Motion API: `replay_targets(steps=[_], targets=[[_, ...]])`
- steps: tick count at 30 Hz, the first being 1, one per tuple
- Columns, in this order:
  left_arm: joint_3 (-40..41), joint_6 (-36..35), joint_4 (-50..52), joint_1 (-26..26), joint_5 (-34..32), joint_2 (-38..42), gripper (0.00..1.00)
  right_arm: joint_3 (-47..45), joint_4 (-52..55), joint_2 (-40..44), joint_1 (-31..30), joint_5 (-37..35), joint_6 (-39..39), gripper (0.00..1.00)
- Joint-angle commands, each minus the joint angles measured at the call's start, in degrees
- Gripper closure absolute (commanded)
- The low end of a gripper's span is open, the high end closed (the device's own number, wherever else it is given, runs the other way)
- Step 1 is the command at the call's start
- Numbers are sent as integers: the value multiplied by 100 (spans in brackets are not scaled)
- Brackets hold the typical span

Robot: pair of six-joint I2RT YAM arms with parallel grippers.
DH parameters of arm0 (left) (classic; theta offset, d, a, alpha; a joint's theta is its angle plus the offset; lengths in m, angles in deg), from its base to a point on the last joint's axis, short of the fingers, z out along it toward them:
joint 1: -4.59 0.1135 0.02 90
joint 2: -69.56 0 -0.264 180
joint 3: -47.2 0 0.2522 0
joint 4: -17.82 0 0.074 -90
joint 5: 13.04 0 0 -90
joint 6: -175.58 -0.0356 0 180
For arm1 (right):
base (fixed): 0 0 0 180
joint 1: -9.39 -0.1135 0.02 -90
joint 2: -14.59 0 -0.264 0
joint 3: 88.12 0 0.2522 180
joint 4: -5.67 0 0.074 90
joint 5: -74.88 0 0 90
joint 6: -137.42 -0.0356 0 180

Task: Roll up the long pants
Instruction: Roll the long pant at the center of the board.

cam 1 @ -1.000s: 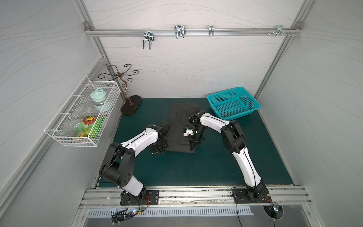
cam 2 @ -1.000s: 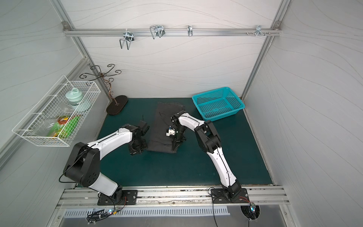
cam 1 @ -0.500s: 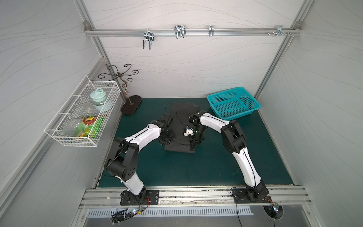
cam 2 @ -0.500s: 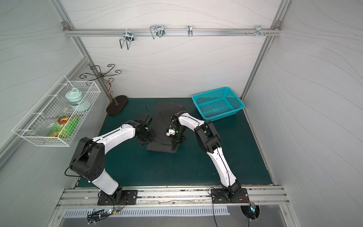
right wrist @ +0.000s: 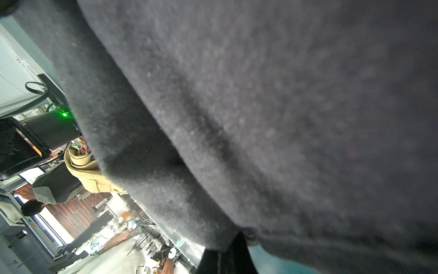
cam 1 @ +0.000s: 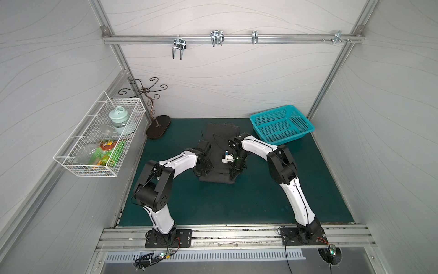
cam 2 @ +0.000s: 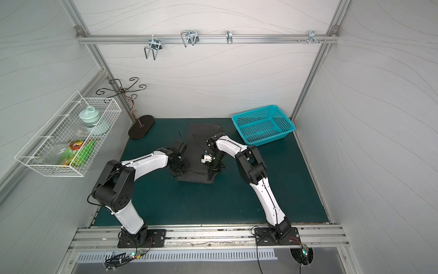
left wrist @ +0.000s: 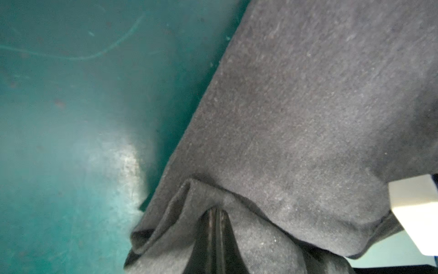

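The long pants (cam 1: 219,142) lie as a dark charcoal strip on the green mat (cam 1: 237,204), running from the back wall towards the middle, and show in both top views (cam 2: 201,137). My left gripper (cam 1: 201,172) sits at their near left corner. In the left wrist view its tips (left wrist: 215,211) are shut, with cloth (left wrist: 308,118) bunched into a fold round them. My right gripper (cam 1: 233,175) is at the near right corner. In the right wrist view its tips (right wrist: 237,237) are shut under raised cloth (right wrist: 260,95).
A teal plastic basket (cam 1: 291,138) stands at the back right, just beyond the right arm's elbow. A dark curly metal stand (cam 1: 158,127) sits at the back left. A white wire basket (cam 1: 99,142) with packets hangs on the left wall. Hooks hang from the overhead rail (cam 1: 284,38).
My left arm has swung in from the mat beside the pants to their near left corner. The right arm and its gripper have not moved.
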Motion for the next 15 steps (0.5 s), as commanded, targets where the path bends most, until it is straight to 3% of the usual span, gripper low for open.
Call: replay_targets(steps=[1,15], targets=[[251,-118,516,98,-600,-27,100,-115,-645,-361,221,-1011,-44,100],[389,-193,689,275,-736,77,100,-84,-698,-199,279,-1305,-68,100]])
